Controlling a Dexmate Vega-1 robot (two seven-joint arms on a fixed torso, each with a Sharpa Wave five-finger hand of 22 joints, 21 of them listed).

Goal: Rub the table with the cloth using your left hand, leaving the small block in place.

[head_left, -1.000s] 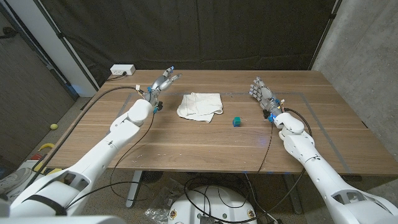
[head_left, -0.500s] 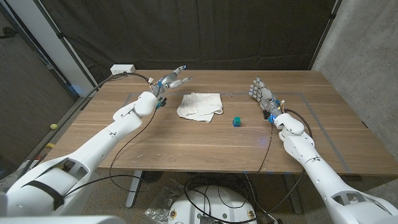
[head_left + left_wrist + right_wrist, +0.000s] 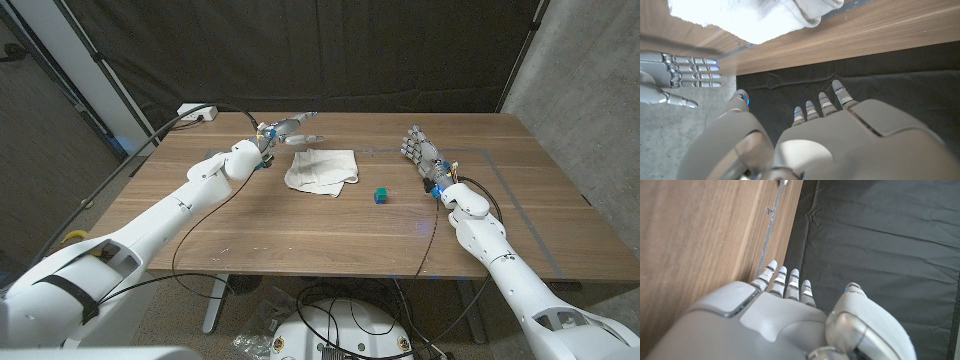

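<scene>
A crumpled white cloth [image 3: 322,169] lies on the wooden table [image 3: 300,225], left of centre; the cloth [image 3: 755,17] also shows in the left wrist view. A small teal block [image 3: 381,195] sits to its right, apart from it. My left hand [image 3: 287,130] hovers open over the table just beyond the cloth's far left corner, fingers spread and pointing right, holding nothing. In the left wrist view the left hand [image 3: 810,135] reaches toward the far table edge. My right hand [image 3: 422,152] stands open on the right side, fingers straight, well clear of the block; the right hand [image 3: 675,75] is seen there too.
A white power strip [image 3: 197,113] sits at the table's far left corner, with a black cable [image 3: 165,145] running along my left arm. A dark curtain hangs behind the table. Bare wood stretches across the near half.
My left arm has swung right and farther from me, bringing the hand from left of the cloth to just beyond its far left corner. Cloth, block and right hand have not moved.
</scene>
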